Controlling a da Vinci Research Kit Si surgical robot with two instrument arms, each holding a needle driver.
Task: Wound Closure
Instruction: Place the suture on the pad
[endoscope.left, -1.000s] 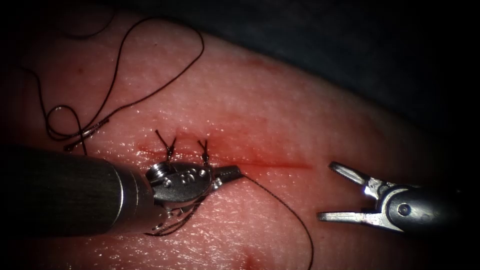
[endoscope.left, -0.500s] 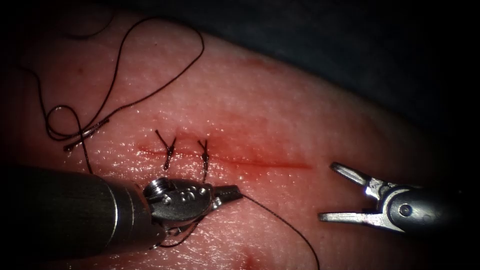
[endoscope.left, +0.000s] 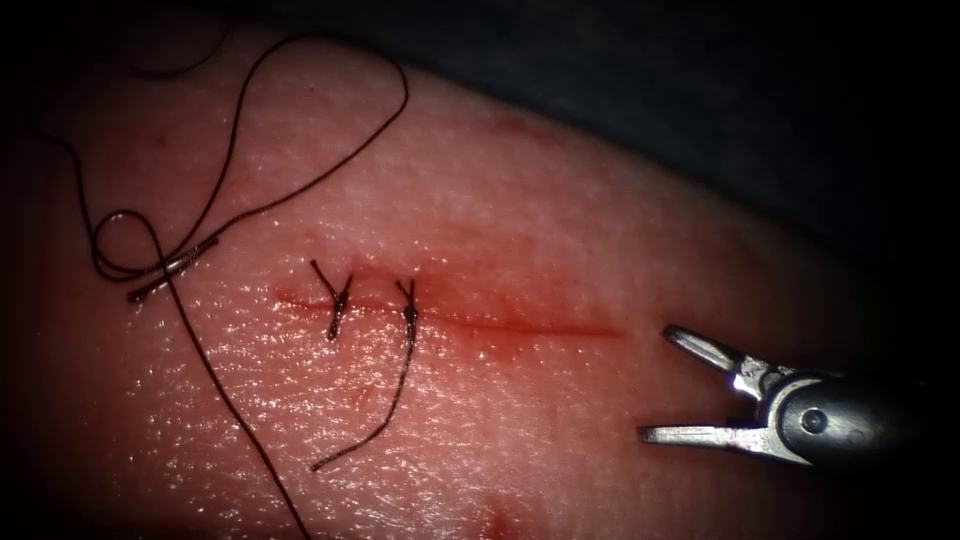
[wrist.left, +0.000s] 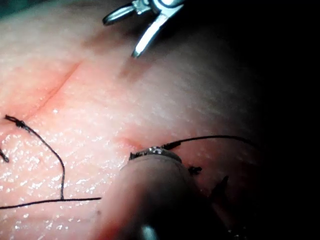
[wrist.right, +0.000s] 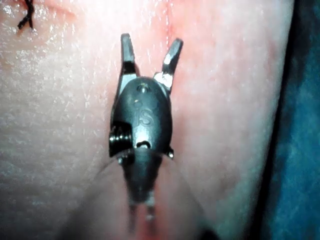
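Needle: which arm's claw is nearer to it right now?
Left. Needle lies far left of the cut; the left claw sits on that side, holding thread. Right claw is open, beyond the cut's right end.

We cannot see the left tool's (wrist.left: 165, 150) tip clearly — its thread (wrist.left: 210, 138) fades into darkness.

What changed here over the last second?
The left tool drew back down and leftward from the two stitches, jaws shut on thread. The strand that ran to the lower right now trails down from the needle. Unchanged: right tool open and empty right of the cut; needle lying on the tissue, left of the cut.
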